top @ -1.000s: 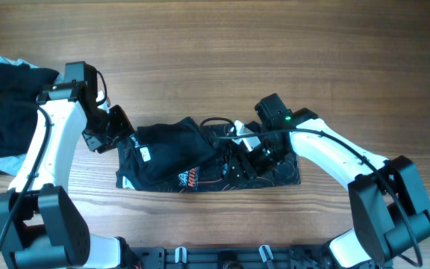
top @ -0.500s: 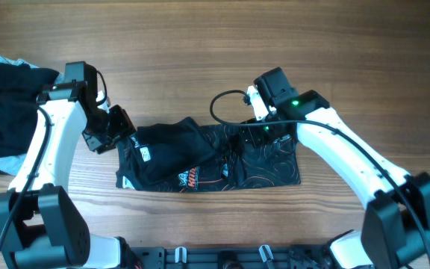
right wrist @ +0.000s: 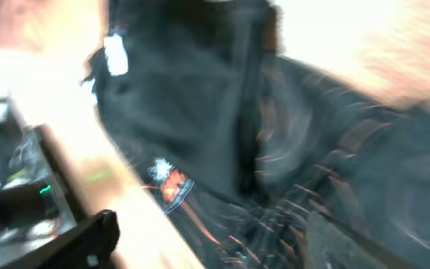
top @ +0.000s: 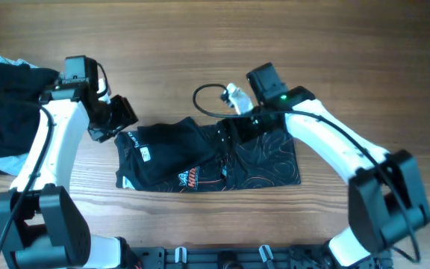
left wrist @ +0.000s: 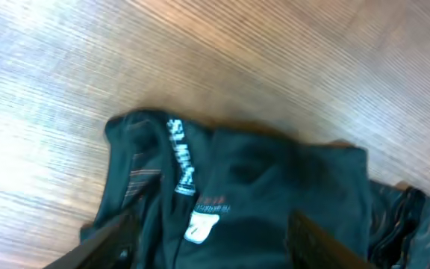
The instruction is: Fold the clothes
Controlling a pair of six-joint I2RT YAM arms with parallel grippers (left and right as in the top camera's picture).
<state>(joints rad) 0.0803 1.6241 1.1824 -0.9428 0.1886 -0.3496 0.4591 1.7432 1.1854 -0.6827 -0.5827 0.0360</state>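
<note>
Since a second ago: right gripper (top: 231,133) pulled back from jersey middle to its 12 o'clock edge; left gripper (top: 122,119) opened a little wider near collar corner. Both my grippers spread, pinching nothing; right wrist view blurred. Jersey (top: 263,157) lies at table (top: 200,45) centre, left part doubled over, long band running 9 to 3. Next, I judge: pinch far-edge corners low, catch all layers, draw evenly toward 6 o'clock.

One black short-sleeved jersey with orange swirl lines (top: 267,161); one pile of plain black and light blue garments (top: 2,104); two white robot arms: left arm (top: 47,142), right arm (top: 327,142); one wooden table (top: 200,45)
</note>
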